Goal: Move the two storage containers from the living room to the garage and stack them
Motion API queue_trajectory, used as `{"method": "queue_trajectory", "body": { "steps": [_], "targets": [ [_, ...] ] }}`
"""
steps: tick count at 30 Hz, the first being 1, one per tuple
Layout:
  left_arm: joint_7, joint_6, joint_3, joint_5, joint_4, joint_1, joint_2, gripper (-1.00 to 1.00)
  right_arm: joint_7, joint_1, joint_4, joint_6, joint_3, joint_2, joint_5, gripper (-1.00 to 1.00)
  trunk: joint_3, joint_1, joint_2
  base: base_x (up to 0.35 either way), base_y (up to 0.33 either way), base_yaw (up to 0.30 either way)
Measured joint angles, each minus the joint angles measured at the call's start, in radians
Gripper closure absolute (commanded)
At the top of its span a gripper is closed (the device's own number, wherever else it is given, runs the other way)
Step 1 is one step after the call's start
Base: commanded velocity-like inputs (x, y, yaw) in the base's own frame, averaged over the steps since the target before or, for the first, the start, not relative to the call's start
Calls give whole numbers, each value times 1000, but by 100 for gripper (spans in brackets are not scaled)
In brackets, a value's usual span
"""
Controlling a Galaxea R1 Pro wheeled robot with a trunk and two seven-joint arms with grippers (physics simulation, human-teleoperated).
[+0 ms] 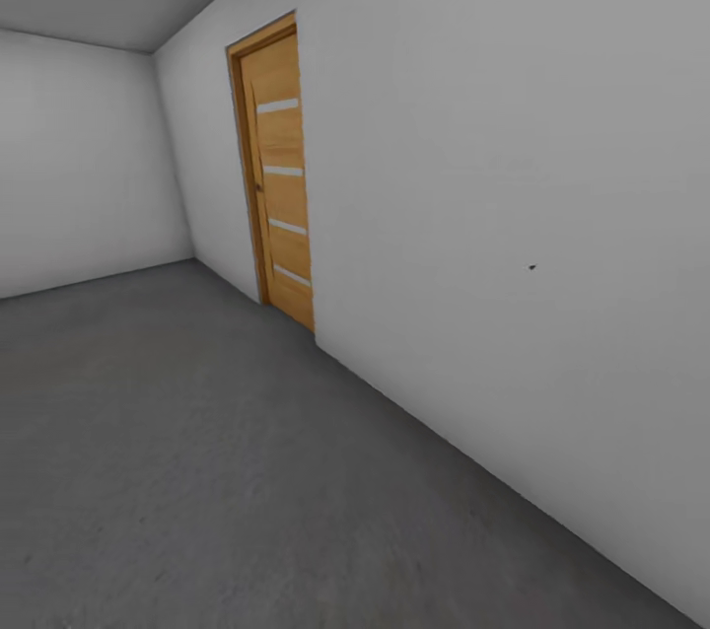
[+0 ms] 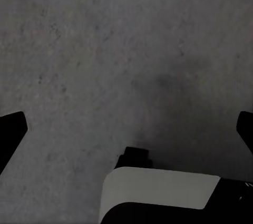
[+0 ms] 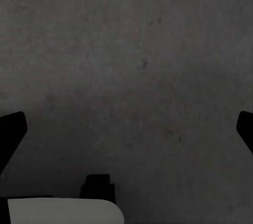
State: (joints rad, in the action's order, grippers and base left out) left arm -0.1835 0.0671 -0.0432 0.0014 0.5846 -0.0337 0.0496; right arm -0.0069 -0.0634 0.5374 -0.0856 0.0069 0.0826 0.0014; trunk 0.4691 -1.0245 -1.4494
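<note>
left claw [image 2: 126, 129]: fingers spread wide, dark tips at both side edges of the left wrist view, nothing between them, pointing down at the floor
right claw [image 3: 126, 132]: same, fingers spread wide, nothing held, aimed at bare floor
robot body: white and black part [image 2: 158, 195] shows under the left claw; a pale rounded part [image 3: 63, 211] with a small black block shows in the right wrist view
floor [image 1: 197, 471]: dark grey mottled concrete, runs up to both walls; also seen under the left claw [image 2: 105, 50] and the right claw [image 3: 132, 50]
room: garage, plain pale grey walls, grey ceiling
right wall [image 1: 513, 195]: runs from near the camera back to the far corner, small dark speck on it
door [image 1: 278, 175]: wooden, shut, four pale horizontal strips, set in the right wall near the far corner, bottom edge at the floor
far wall [image 1: 79, 166]: plain, meets the right wall at the corner left of the door
containers: none visible in the head view or either wrist view
</note>
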Motion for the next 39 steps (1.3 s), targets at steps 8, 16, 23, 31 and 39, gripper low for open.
{"method": "queue_trajectory", "body": {
  "steps": [8, 16, 23, 31, 39],
  "targets": [
    [0, 0, 0, 0, 1, 1, -9, -100, 1, 0, 0, 0, 1, 0, 0, -100, 0, 0, 0, 220, 244, 300],
    [1, 0, -24, 0, 0, 0, -12, -100, 1, 0, 0, 0, 1, 0, 0, -100, 0, 0, 0, 248, 231, 300],
    [2, 1, -39, 0, 0, 0, -12, -100, 1, 0, 0, 0, 1, 0, 0, -100, 0, 0, 0, 255, 224, 265],
    [2, 1, -39, 0, 0, 0, -12, -100, 1, 0, 0, 0, 1, 0, 0, -100, 0, 0, 0, 257, 220, 254],
    [2, 1, -39, 0, 0, 1, -12, -100, 1, 0, 0, 0, 1, 0, 0, -100, 0, 0, 0, 258, 219, 252]
  ]
}}
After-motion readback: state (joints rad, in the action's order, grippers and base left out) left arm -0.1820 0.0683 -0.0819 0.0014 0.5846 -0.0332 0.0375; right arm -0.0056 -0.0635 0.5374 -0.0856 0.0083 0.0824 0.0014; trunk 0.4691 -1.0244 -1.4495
